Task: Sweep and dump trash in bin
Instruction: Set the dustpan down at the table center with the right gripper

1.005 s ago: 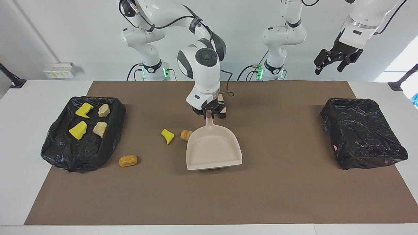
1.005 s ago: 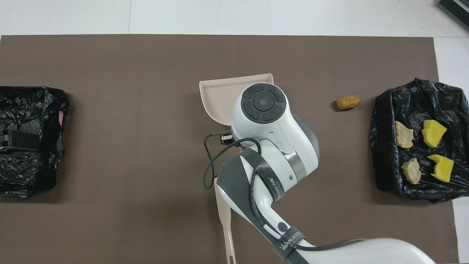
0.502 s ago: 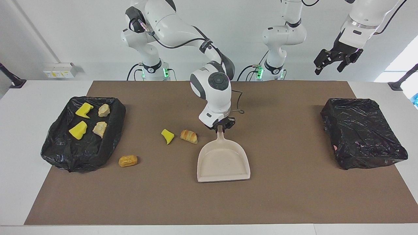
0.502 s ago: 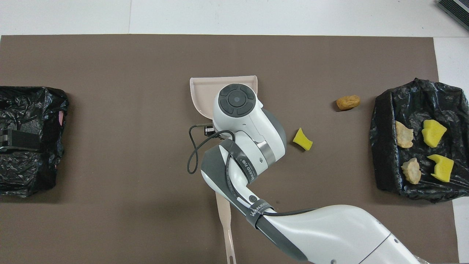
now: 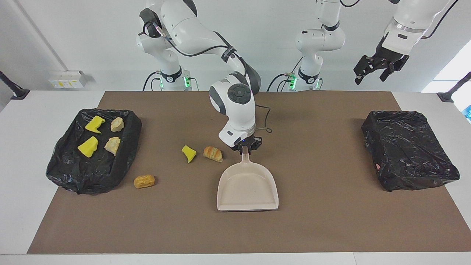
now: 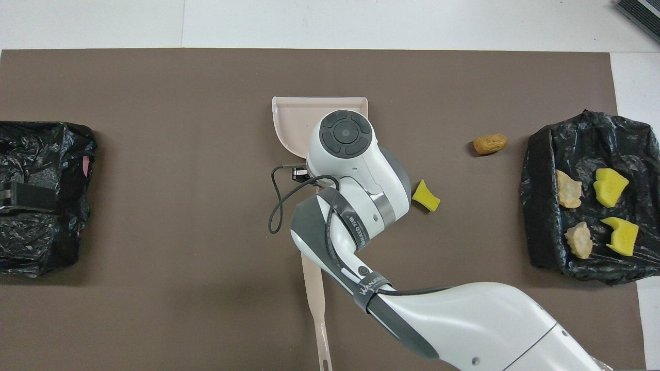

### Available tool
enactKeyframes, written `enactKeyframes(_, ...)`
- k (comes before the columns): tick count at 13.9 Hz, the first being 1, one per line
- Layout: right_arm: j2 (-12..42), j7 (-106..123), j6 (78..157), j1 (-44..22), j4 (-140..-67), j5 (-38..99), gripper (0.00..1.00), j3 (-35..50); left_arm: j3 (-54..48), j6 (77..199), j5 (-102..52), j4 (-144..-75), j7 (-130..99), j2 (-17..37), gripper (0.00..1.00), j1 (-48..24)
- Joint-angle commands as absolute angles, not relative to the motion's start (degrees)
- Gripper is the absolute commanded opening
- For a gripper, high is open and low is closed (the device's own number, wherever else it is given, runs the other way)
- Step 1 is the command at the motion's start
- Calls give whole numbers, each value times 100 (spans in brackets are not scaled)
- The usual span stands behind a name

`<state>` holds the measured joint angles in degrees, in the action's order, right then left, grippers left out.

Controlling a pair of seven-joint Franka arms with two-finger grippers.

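Beige dustpan [image 5: 247, 186] pinched at its handle by my right gripper [image 5: 245, 146] | croissant [image 5: 213, 153] beside it | left gripper [image 5: 379, 68] waits raised, fingers spread, empty.

Facing view: high camera across the table from the robots, looking back at them and down. Takes in the whole brown mat [image 5: 331, 228], both arm bases at the top, white wall above. Stands well back; things show small.

Overhead view: camera high above the robots' own end, looking forward and steeply down. Closer in; the mat [image 6: 154, 154] fills nearly the whole picture, the right arm's links bulk large from the bottom edge.

Shared ground: the mat, the beige dustpan [image 5: 247, 187] [image 6: 294, 118] at mid-table, and the two black bag-lined bins [image 5: 64, 167] [image 5: 408, 151] [image 6: 536, 206] [image 6: 46, 154] at its ends, turned half round between views.
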<state>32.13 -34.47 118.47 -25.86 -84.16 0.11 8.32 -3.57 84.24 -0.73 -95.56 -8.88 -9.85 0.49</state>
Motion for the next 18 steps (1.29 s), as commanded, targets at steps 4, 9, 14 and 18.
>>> enactKeyframes(4,3375,-3499,12006,-2566,-8402,9,99,861,-378,8358,-35,-9466,-879,-958,100,88)
enactKeyframes(9,3138,-3349,11717,-2654,-8463,88,100,870,-378,8358,-35,-9466,-879,-958,100,88)
enactKeyframes(14,2367,-3296,11304,-2637,-8849,123,100,870,-378,8358,-35,-9475,-879,-958,100,88)
enactKeyframes(18,1285,-3401,11276,-2777,-9991,141,100,896,-378,8358,-35,-9475,-879,-958,100,88)
